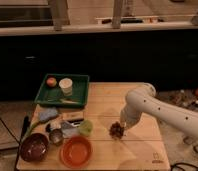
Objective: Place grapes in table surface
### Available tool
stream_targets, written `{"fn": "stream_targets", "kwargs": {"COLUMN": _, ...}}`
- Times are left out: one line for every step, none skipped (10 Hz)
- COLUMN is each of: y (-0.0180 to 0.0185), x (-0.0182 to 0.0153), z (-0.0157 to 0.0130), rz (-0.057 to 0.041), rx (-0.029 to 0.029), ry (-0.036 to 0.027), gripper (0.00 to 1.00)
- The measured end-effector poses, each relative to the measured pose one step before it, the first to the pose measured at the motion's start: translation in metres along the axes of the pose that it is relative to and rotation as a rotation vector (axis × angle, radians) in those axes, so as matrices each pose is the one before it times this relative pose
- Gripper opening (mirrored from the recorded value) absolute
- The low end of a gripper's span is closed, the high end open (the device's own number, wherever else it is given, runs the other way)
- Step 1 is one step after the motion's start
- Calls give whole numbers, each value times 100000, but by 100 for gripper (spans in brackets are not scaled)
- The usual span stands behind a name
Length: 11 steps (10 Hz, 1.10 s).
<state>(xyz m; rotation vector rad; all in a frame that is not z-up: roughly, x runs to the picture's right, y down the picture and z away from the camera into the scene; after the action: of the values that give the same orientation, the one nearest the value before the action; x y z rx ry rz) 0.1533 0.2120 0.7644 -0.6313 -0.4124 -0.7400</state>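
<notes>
Low over the table surface (137, 150) hangs the gripper (119, 126), at the end of the white arm (157, 111) that reaches in from the right. Right at its tip sit the grapes (116, 130), down on the wood or nearly so; whether it has hold of them I cannot tell. Just left of the gripper is a small green cup (85, 127), and below-left an orange bowl (76, 151). Farther left lies a dark bowl (34, 147). Up and to the left, well apart, a green tray (81, 95) holds an orange fruit (51, 81).
</notes>
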Motion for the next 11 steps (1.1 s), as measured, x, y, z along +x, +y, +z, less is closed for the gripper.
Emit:
{"fn": "stream_targets", "kwargs": {"y": -4, "x": 32, "z": 633, "rz": 530, "rx": -464, "ry": -1086, "gripper": 0}}
{"fn": "stream_targets", "kwargs": {"y": 315, "x": -53, "z": 599, "rz": 497, "rx": -1464, "ry": -1356, "gripper": 0}}
{"fn": "stream_targets", "kwargs": {"y": -155, "x": -123, "z": 546, "rz": 2, "rx": -547, "ry": -1313, "gripper": 0}}
{"fn": "stream_targets", "kwargs": {"y": -120, "x": -153, "z": 435, "rz": -342, "rx": -871, "ry": -1146, "gripper": 0}}
{"fn": "stream_targets", "kwargs": {"y": -141, "x": -106, "z": 385, "rz": -251, "rx": -589, "ry": -1120, "gripper": 1}}
{"fn": "stream_targets", "kwargs": {"y": 6, "x": -9, "z": 262, "rz": 154, "rx": -388, "ry": -935, "gripper": 8}}
{"fn": "stream_targets", "kwargs": {"y": -45, "x": -7, "z": 144, "rz": 71, "rx": -91, "ry": -663, "gripper": 18}}
{"fn": "stream_targets", "kwargs": {"y": 7, "x": -53, "z": 88, "rz": -40, "rx": -116, "ry": -372, "gripper": 23}}
{"fn": "stream_targets", "kwargs": {"y": 393, "x": -250, "z": 332, "rz": 68, "rx": -437, "ry": -725, "gripper": 39}}
{"fn": "stream_targets", "kwargs": {"y": 512, "x": -434, "z": 276, "rz": 1, "rx": -493, "ry": -525, "gripper": 48}}
{"fn": "stream_targets", "kwargs": {"y": 297, "x": -208, "z": 97, "rz": 195, "rx": 141, "ry": -212, "gripper": 58}}
